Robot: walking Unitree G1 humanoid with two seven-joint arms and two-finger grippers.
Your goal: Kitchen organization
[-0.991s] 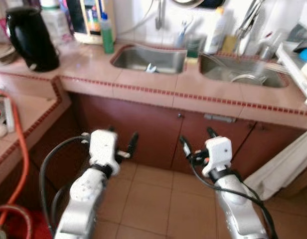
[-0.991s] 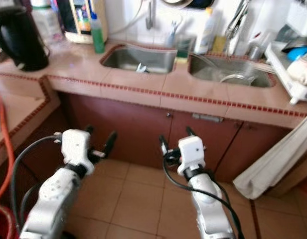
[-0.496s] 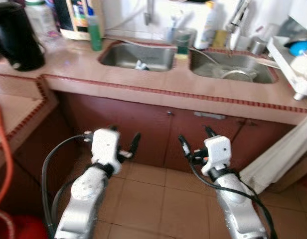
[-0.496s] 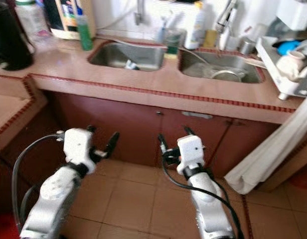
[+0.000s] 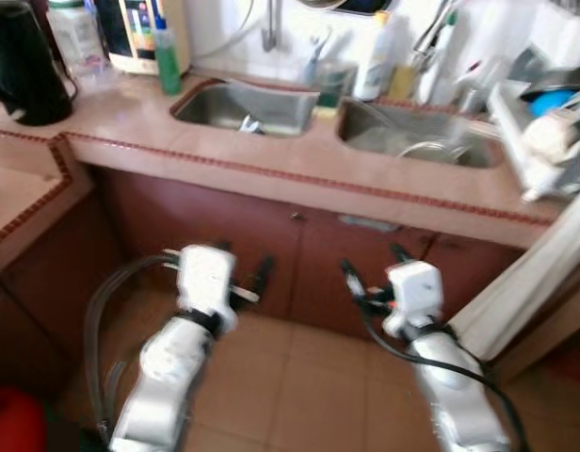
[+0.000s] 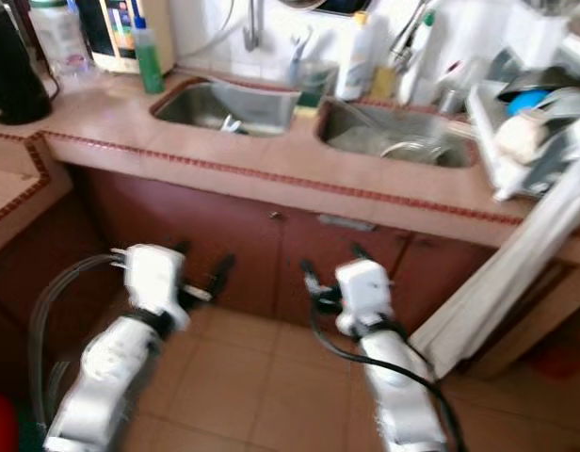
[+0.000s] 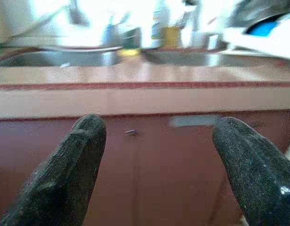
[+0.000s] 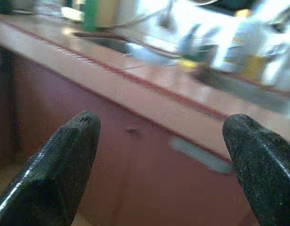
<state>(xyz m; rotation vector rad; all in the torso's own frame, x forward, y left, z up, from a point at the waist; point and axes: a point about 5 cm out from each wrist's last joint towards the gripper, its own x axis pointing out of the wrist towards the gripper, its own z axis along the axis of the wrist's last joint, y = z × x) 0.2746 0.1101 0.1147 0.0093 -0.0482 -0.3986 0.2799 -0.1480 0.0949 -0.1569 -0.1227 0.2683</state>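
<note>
the whole scene has slid left and lower in the head views since a second ago, so the camera has turned right; more of the dish rack (image 5: 539, 141) now shows, and the orange hose seen earlier at the left edge is out of frame. both arms have moved up and turned a little since then.

the left end effector (image 5: 241, 271) is held low in front of the brown cupboard doors (image 5: 224, 231), its two black fingers (image 7: 65, 174) spread wide with nothing between them. well above and to its left on the pink tiled bench (image 5: 271, 151) stands one black kettle (image 5: 22, 61), then one clear jar (image 5: 73, 33), one water dispenser (image 5: 139, 33) and one green bottle (image 5: 167, 61). above it and slightly ahead are two steel sinks: the left sink (image 5: 243, 104) holds a small metal item, blurred; the right sink (image 5: 412, 141) holds one round metal dish. between them at the back stand one dark cup (image 5: 330, 80) and one white bottle (image 5: 373, 66).

the right end effector (image 5: 370, 273) hangs level with the left one, near it, fingers (image 8: 51, 169) also wide and empty, facing the cupboard with one flat handle (image 8: 199, 154). above and to its right sits the one white dish rack, and a pale cloth (image 5: 530, 282) hangs down beside it.
</note>
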